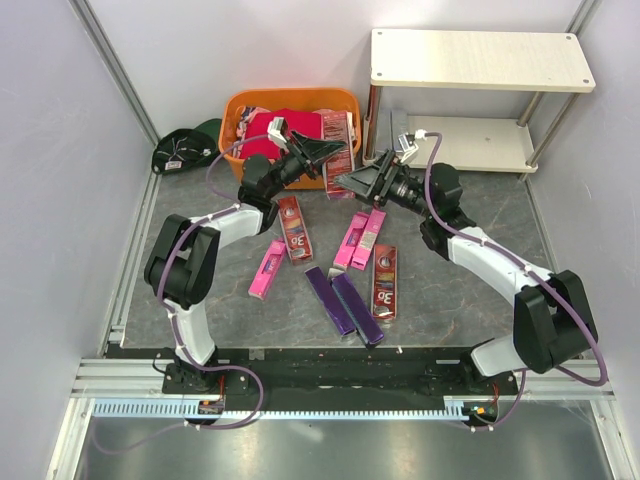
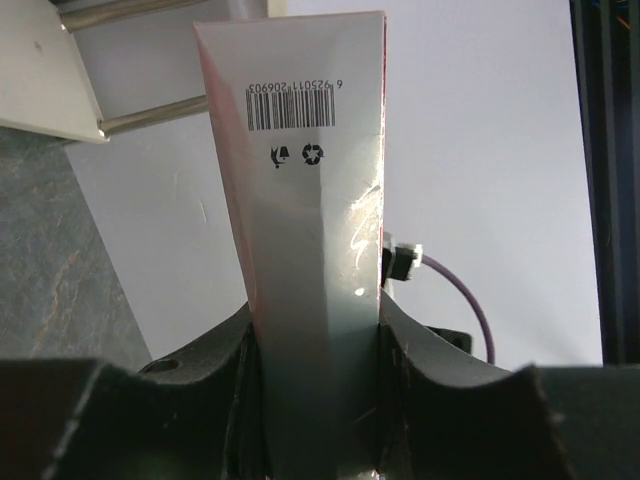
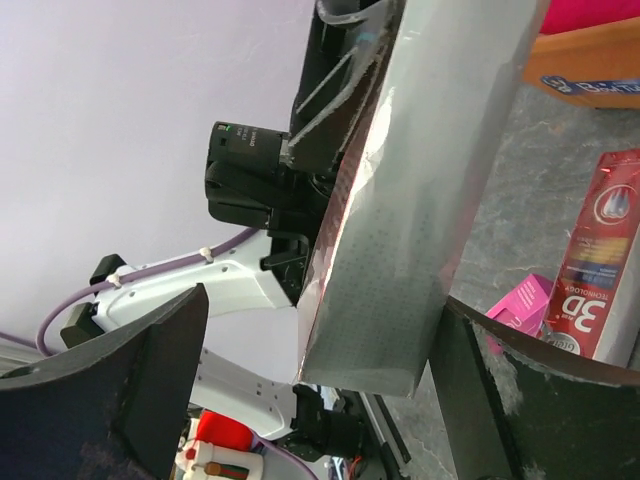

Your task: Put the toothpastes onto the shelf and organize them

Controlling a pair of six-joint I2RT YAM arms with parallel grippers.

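Observation:
My left gripper (image 1: 318, 150) is shut on one end of a silver-grey and red toothpaste box (image 2: 310, 200) and holds it in the air by the orange basket. The box's free end (image 3: 400, 250) lies between the wide-open fingers of my right gripper (image 1: 358, 180), with a gap on each side. More toothpastes lie on the table: dark red ones (image 1: 293, 227) (image 1: 385, 282), pink ones (image 1: 267, 268) (image 1: 360, 240) and purple ones (image 1: 345, 300). The cream two-tier shelf (image 1: 480, 60) stands at the back right with a bare top board.
The orange basket (image 1: 240, 105) at the back holds red cloth. A dark bundle (image 1: 185, 150) lies left of it. Grey walls close in both sides. The right wrist view shows a dark red box (image 3: 600, 270) and a pink one (image 3: 525, 305) below.

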